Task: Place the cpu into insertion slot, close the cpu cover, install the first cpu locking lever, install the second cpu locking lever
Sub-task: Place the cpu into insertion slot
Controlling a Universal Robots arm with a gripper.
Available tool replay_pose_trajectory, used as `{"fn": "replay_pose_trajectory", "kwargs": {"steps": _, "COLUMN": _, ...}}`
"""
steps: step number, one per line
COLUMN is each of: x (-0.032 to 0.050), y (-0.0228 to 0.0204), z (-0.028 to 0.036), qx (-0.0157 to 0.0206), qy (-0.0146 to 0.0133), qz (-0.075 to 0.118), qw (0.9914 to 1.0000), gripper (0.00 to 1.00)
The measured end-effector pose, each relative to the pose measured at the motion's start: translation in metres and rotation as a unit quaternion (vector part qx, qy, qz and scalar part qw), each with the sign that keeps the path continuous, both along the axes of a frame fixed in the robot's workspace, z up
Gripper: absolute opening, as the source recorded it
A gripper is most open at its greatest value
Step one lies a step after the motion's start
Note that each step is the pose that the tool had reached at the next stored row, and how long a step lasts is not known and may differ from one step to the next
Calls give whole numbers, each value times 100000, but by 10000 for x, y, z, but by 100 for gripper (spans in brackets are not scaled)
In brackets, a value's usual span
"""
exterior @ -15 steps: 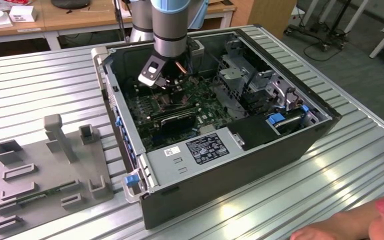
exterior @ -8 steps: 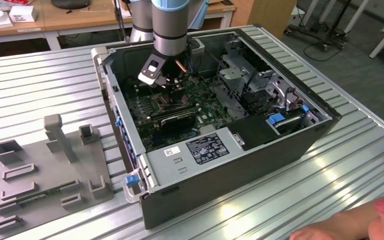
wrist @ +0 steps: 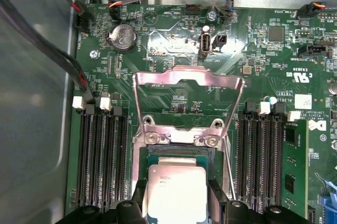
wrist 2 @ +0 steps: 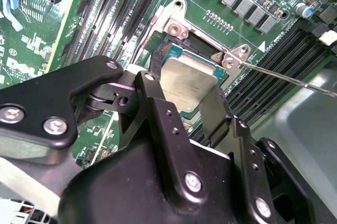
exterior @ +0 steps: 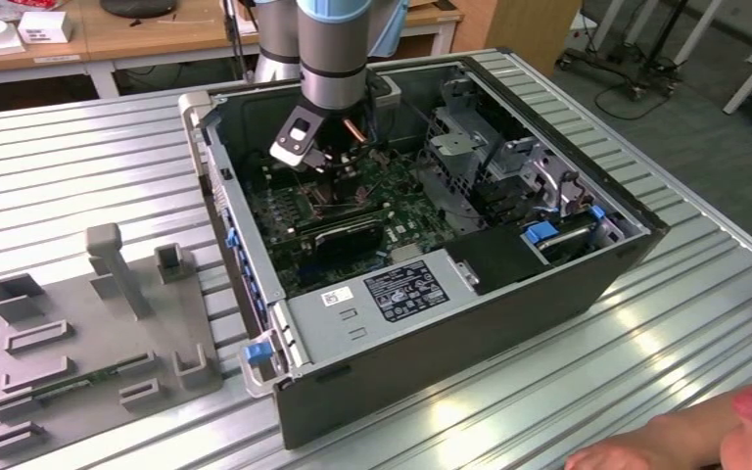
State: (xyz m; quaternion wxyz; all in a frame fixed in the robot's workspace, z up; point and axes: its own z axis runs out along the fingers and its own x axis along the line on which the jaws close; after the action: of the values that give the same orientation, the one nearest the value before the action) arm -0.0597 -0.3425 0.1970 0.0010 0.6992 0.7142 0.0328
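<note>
Pale matt metal is seen on the cpu [wrist: 176,190], bare shiny metal on the cpu cover [wrist: 152,78], matt black finish on the gripper [wrist 2: 184,97], ribbed reflective metal on the table [exterior: 89,166].

The cpu [wrist: 176,184] at the insertion slot [wrist: 174,153]
The gripper [wrist: 178,196] clasps it by two edges — the cpu cover [wrist: 231,79] is swung open.

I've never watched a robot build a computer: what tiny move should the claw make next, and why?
Probably ease straight down. The claw grips the small square silvery-tan chip right over the square black-framed socket, and the silvery metal frame cover stands flipped open, out of the way.
</note>
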Motion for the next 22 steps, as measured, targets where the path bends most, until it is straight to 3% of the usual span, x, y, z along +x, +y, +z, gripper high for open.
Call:
{"fn": "replay_pose_trajectory", "kwargs": {"steps": 4, "x": 0, "y": -9, "z": -3, "qx": 8, "qy": 0, "qz": -1304, "qw": 99991, "gripper": 56}}
{"fn": "replay_pose_trajectory", "kwargs": {"steps": 17, "x": 0, "y": -9, "z": -3, "qx": 3, "qy": -3, "qz": -1370, "qw": 99991, "gripper": 57}}
{"fn": "replay_pose_trajectory", "kwargs": {"steps": 18, "x": 0, "y": -9, "z": -3, "qx": 1, "qy": -1, "qz": -1372, "qw": 99991, "gripper": 63}}
{"fn": "replay_pose_trajectory", "kwargs": {"steps": 22, "x": 0, "y": -9, "z": -8, "qx": 16, "qy": -10, "qz": -1382, "qw": 99990, "gripper": 63}}
